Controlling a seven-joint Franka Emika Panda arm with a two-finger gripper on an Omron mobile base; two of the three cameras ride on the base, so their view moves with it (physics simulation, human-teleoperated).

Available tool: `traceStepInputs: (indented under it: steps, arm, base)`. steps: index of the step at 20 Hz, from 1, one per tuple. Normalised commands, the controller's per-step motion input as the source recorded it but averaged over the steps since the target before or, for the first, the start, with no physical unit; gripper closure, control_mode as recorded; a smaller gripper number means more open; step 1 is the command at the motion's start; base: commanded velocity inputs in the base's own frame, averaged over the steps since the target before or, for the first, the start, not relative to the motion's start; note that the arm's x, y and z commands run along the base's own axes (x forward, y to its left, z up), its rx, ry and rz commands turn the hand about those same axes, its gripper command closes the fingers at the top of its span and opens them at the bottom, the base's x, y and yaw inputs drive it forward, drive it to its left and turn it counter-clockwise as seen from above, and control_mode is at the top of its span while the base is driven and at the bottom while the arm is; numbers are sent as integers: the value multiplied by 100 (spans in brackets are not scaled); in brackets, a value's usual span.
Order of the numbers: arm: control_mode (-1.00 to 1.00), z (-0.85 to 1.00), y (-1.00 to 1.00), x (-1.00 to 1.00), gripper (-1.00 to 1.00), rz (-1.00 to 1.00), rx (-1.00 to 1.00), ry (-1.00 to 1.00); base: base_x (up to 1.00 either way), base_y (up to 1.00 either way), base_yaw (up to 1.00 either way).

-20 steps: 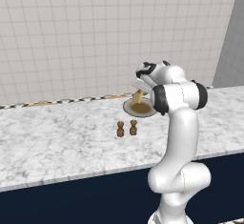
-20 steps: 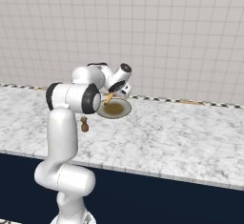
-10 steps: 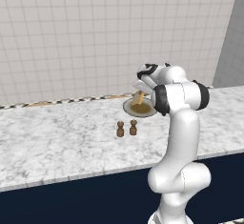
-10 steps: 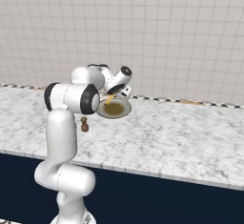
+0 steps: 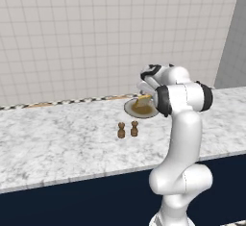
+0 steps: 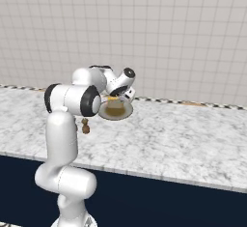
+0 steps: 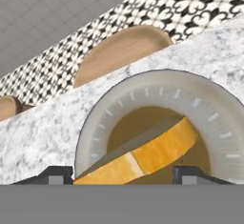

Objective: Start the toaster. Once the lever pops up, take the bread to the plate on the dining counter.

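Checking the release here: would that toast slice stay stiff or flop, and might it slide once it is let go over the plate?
The bread looks flat and crusted, so probably stiff and light. It sits tilted above the plate, so it may tip flat; the raised rim should likely stop sliding.

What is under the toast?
The plate, its brown middle showing around the bread. The part right beneath the slice is covered. The plate sits on the counter.

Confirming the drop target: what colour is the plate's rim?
Grey-beige rim on the plate, brown centre; hand view.
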Motion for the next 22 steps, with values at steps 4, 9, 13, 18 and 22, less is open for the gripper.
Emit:
traceStepInputs:
  steps: [4,9,13,18,22]
  arm:
    - [-100,1,-34,-24,-100,-9,0,0]
    - [-100,25,-17,-33,-100,-15,0,0]
    - [-100,52,15,-41,-100,-12,-5,3]
    - [-100,59,61,-57,-100,0,-15,1]
    - [-100,65,28,-55,-100,0,-13,4]
  base:
    - [0,0,0]
    - [0,0,0]
    - [0,0,0]
    - [0,0,0]
    - [0,0,0]
